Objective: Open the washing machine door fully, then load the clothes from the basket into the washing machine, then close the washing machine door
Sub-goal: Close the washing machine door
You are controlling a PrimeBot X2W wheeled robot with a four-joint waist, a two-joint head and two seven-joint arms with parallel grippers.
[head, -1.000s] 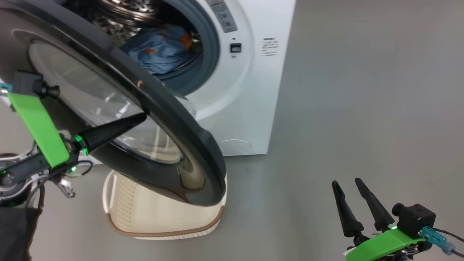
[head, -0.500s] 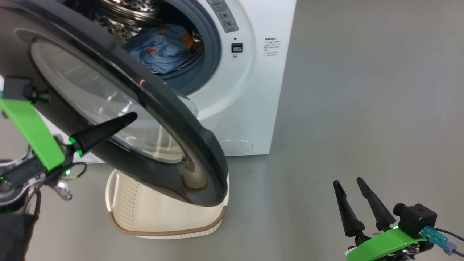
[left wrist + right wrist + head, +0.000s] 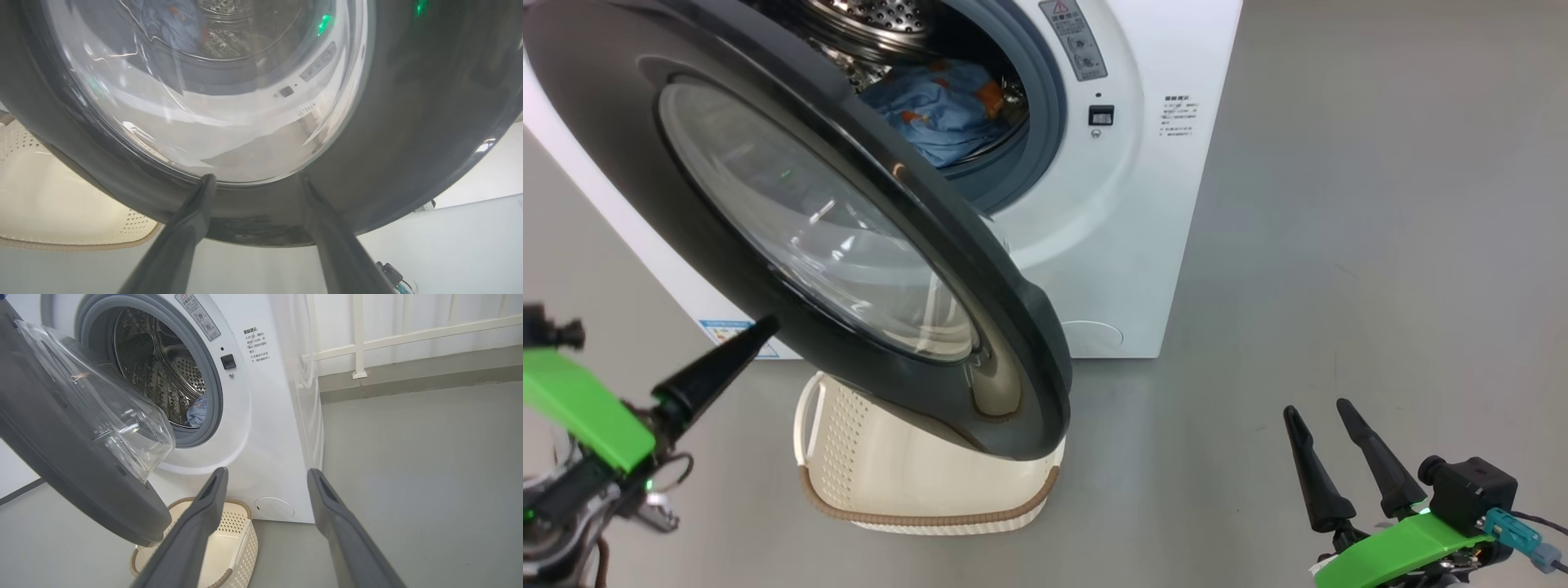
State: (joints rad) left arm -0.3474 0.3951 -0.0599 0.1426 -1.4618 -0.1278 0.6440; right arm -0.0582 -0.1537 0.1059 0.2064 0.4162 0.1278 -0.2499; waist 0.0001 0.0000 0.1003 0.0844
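Black door (image 3: 980,269) partly open above the basket (image 3: 849,441). Blue clothes (image 3: 939,114) inside the washing machine (image 3: 1152,204). Spread wide apart: left gripper (image 3: 256,179) near the door, right gripper (image 3: 1316,408) over the floor (image 3: 1339,245).

Floor (image 3: 1339,204): plain grey, smooth and matt, with a few faint scuff marks. Far edge, as seen in the right wrist view: a low grey kerb (image 3: 408,377) runs along the floor's boundary, darker along its base. On the kerb stands a white railing (image 3: 358,335), with one upright post whose flared foot rests on the kerb top and a horizontal rail crossing it, slanted in that view. Behind the railing is a pale white surface with faint vertical bars. At the lower left of the same view, a dark line (image 3: 20,492) runs along the floor's edge, at the foot of a white surface.
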